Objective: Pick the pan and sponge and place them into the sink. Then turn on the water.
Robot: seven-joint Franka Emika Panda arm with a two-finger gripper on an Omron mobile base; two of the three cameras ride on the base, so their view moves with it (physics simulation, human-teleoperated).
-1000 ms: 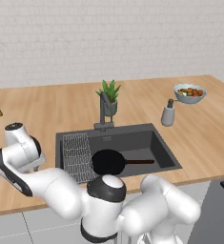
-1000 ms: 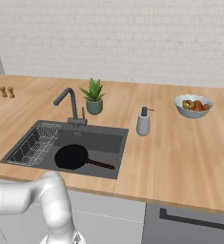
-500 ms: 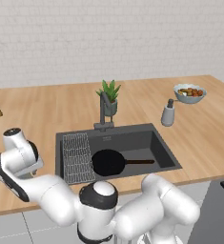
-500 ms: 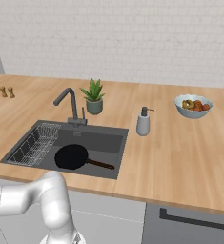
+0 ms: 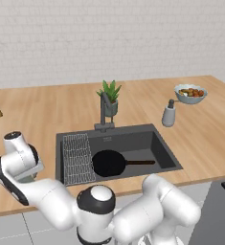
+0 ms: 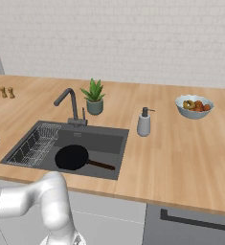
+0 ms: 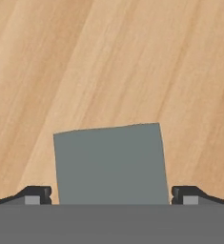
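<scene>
Grey-green and flat, the sponge [image 7: 111, 164] is seen from the hand camera between the two dark fingertips [image 7: 35, 194], its near edge cut off by the bottom of that view, so its full outline cannot be read. The gripper [image 7: 111, 198] is spread wide, one tip at either side of the sponge, and whether the tips are touching its sides cannot be told; a sliver of space appears on each side. Pale wooden counter [image 7: 108, 62] is shown beyond the jaws, grain running aslant. In the left base view the hand itself is partly hidden behind the arm's white wrist, low at the left of the sink [image 5: 164, 150], and the sponge is partly covered by that wrist. Well off to the side of the jaws, the pan [image 5: 108, 162] is lying in the basin, handle pointing away from the wire rack [image 5: 78, 158], which is set at the basin's nearer end to the arm. The faucet [image 6: 66, 103] is seen upright behind the basin, with a potted plant [image 6: 94, 98], a soap dispenser [image 6: 143, 122] and a bowl [image 6: 194, 106] farther along; the bowl's contents are too small to name.
</scene>
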